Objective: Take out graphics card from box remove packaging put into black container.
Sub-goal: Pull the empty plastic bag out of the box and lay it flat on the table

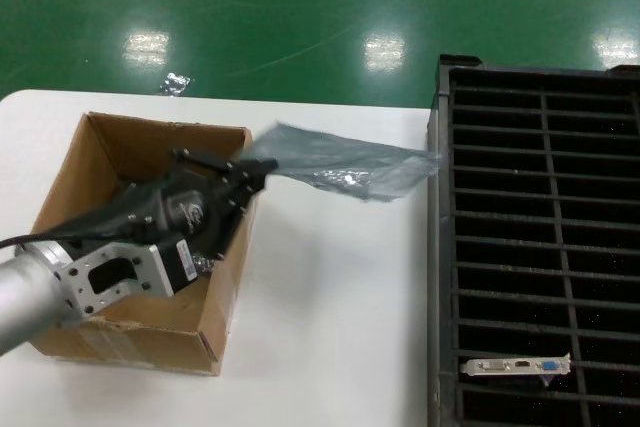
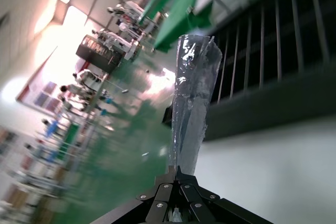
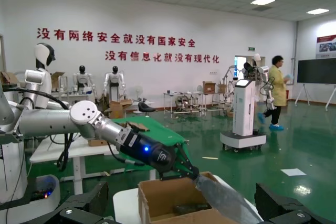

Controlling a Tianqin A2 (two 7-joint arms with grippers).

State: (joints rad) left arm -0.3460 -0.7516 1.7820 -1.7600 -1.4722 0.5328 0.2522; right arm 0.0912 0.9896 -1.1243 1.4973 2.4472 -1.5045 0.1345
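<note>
My left gripper (image 1: 256, 173) hovers over the far right corner of the brown cardboard box (image 1: 75, 172), shut on one end of the packaging (image 1: 345, 169). The empty grey-silver bag hangs in the air, stretching out toward the black container (image 1: 437, 197). The left wrist view has the bag (image 2: 191, 103) rising from the closed fingertips of the gripper (image 2: 176, 170). The graphics card (image 1: 515, 365) lies in a near slot of the container, silver bracket showing. My right gripper (image 3: 181, 212) is open and held off to the side, looking at the box (image 3: 163, 198) and bag (image 3: 226, 200).
A darker bag (image 3: 189, 209) lies at the bottom of the box. The white table (image 1: 330, 327) runs between box and container. A small shiny scrap (image 1: 175, 82) sits on the green floor beyond the table. Other robots and a person stand far off.
</note>
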